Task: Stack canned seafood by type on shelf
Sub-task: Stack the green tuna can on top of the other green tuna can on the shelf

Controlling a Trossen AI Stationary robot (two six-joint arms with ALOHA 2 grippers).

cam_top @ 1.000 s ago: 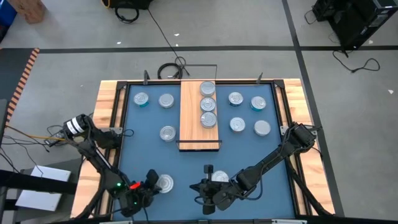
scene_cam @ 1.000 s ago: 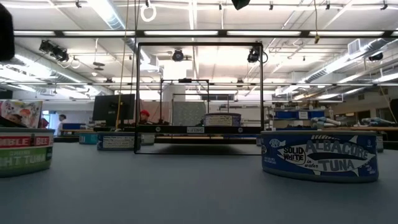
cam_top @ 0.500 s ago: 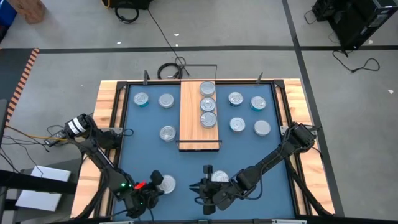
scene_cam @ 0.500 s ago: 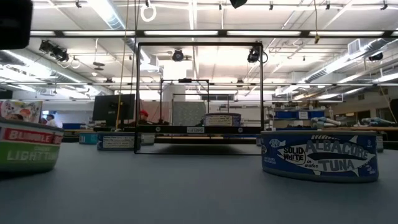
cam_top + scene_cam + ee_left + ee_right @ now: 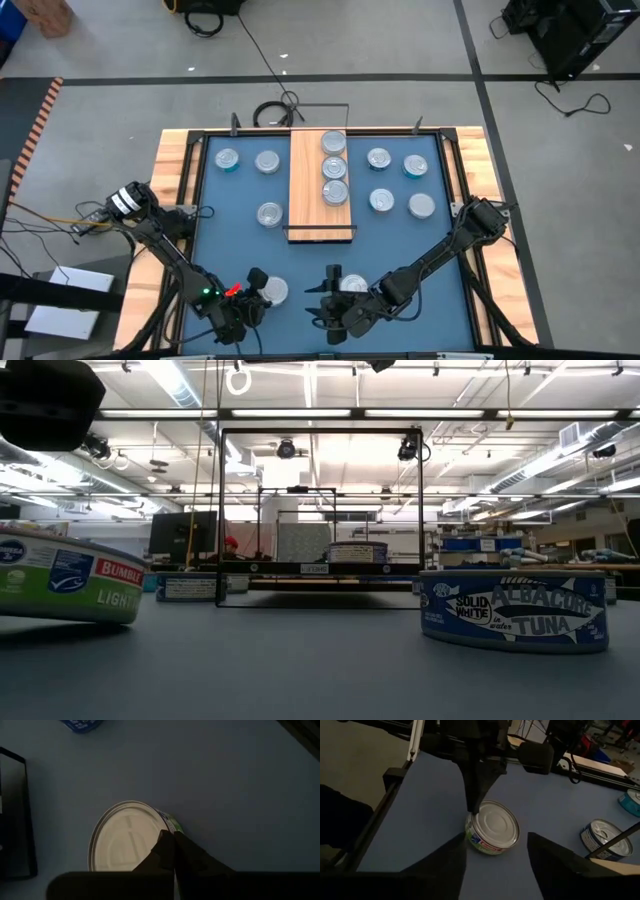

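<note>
A green-labelled tin (image 5: pixel 272 292) lies on the blue table near its front edge, also showing in the left wrist view (image 5: pixel 127 837) and the low view (image 5: pixel 65 575). My left gripper (image 5: pixel 256 292) is shut, its tips at that tin's left rim. My right gripper (image 5: pixel 322 302) stands open to the tin's right and points at it; nothing is between its fingers (image 5: pixel 555 865). A blue tuna tin (image 5: pixel 352 285) sits on the table beneath the right arm. On the wood shelf (image 5: pixel 310 215), three tins (image 5: pixel 334 168) lie in a row. My left gripper touches the green-labelled tin with its shut fingertips (image 5: pixel 172 839) at the top rim (image 5: pixel 474 815), on the tin's left side. The fingers slant down onto it from the table's left and near side. The tin is tipped, its left side raised off the table.
Three loose tins (image 5: pixel 267 161) lie left of the shelf and several (image 5: pixel 381 200) right of it. A black frame (image 5: pixel 200 200) inside wooden rails borders the table. Bare blue surface stretches between the shelf's near end and the two grippers.
My left gripper has moved toward the table's right and a little up, and has shut. The green-labelled tin has slid a short way toward the table's right before it. My right gripper has opened in place.
</note>
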